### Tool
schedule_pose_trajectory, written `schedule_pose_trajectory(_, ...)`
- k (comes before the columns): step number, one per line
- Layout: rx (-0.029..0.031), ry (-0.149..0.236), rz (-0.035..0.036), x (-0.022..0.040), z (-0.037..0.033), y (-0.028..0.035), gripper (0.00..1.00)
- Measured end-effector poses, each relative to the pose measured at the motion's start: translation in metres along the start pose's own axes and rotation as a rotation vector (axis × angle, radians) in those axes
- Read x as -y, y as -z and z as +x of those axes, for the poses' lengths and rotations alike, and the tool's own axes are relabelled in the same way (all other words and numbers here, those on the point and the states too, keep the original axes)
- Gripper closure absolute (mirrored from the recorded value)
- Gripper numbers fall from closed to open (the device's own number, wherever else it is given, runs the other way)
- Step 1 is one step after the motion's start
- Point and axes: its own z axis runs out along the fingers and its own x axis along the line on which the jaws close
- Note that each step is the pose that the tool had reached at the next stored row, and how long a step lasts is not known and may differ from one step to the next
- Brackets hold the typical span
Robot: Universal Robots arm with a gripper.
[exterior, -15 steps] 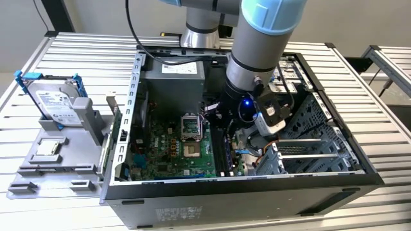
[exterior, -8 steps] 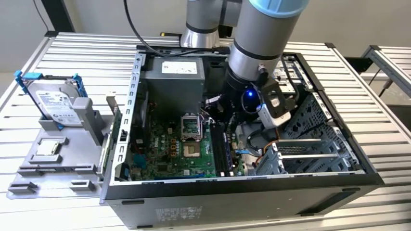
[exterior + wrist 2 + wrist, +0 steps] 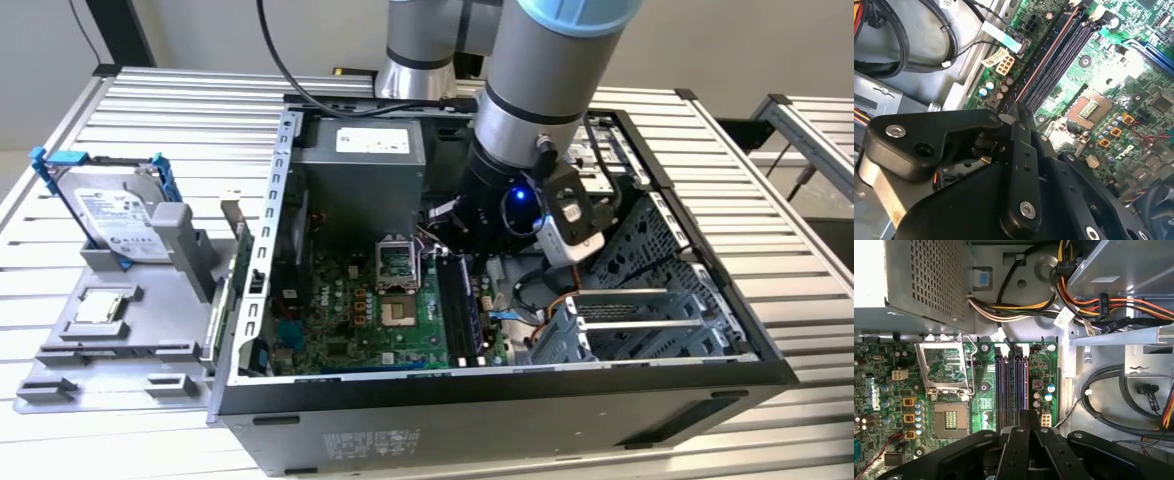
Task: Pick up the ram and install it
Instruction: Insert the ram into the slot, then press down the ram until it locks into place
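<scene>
The ram (image 3: 469, 305) is a thin dark stick standing on edge in one of the long motherboard slots (image 3: 1013, 385) inside the open computer case (image 3: 534, 400). In the second wrist view its top edge shows as a pale reddish line (image 3: 1048, 56) running along the slot. My gripper (image 3: 457, 252) hangs low inside the case over the far end of that stick. In both wrist views its black fingers (image 3: 1019, 112) come together to a narrow tip, shut, right at the end of the ram's edge (image 3: 1023, 415). Whether the tip presses on the ram is hidden.
A silver hard drive in a blue frame (image 3: 118, 215) stands on a grey fixture at the exterior view's left. Inside the case are the power supply (image 3: 358, 165), the open CPU socket (image 3: 400, 265), cable bundles (image 3: 1089, 305) and a perforated drive cage (image 3: 647, 290) close to the arm.
</scene>
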Motion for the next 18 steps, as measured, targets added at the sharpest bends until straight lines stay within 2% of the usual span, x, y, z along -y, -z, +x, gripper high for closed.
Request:
schedule_pose_trajectory(11,-0.0001,0.005,0.0000,0.0000,0.0000,0.0002,1.00)
schedule_pose_trajectory(18,-0.0007,0.039,0.0004,0.0000,-0.0001,0.0014,1.00)
